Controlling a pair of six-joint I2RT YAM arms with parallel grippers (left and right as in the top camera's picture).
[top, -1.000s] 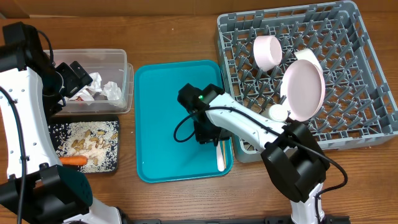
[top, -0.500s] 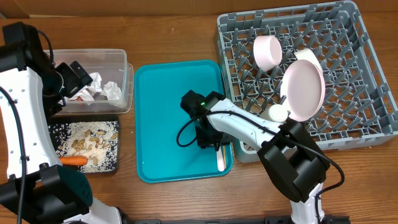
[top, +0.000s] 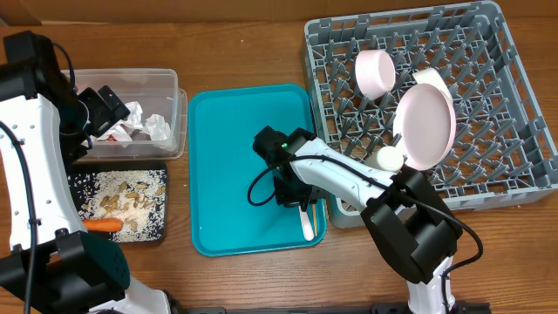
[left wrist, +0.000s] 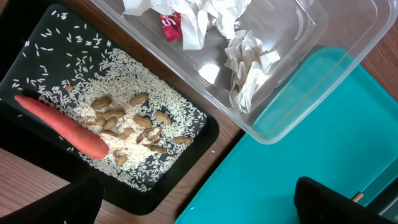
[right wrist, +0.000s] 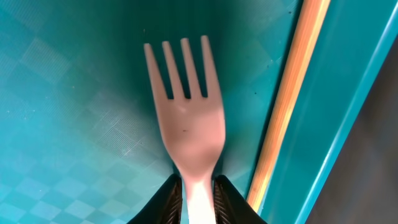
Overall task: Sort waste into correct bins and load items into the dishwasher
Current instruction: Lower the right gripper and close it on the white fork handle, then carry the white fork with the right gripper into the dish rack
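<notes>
- The right pincer (right wrist: 198, 196) had closed onto the handle of the white plastic fork (right wrist: 186, 124), one finger on each side. I'd guess it went for the thin end because it's easier to pinch than the wide head.
- The fork lay flat in the near right corner of the teal tray (top: 235, 157), with a thin wooden stick (right wrist: 289, 106) just beside it, between it and the tray's right rim.
- Its long axis ran near to far, roughly parallel to the stick, with the tines pointing away from the pincer toward the far edge.
- The grey dish rack (top: 514, 105) sat right next to the tray on the worktop, probably a short carry.
- The left pincer (left wrist: 199, 205) hung wide open and empty by the clear tub (left wrist: 298, 74).
</notes>
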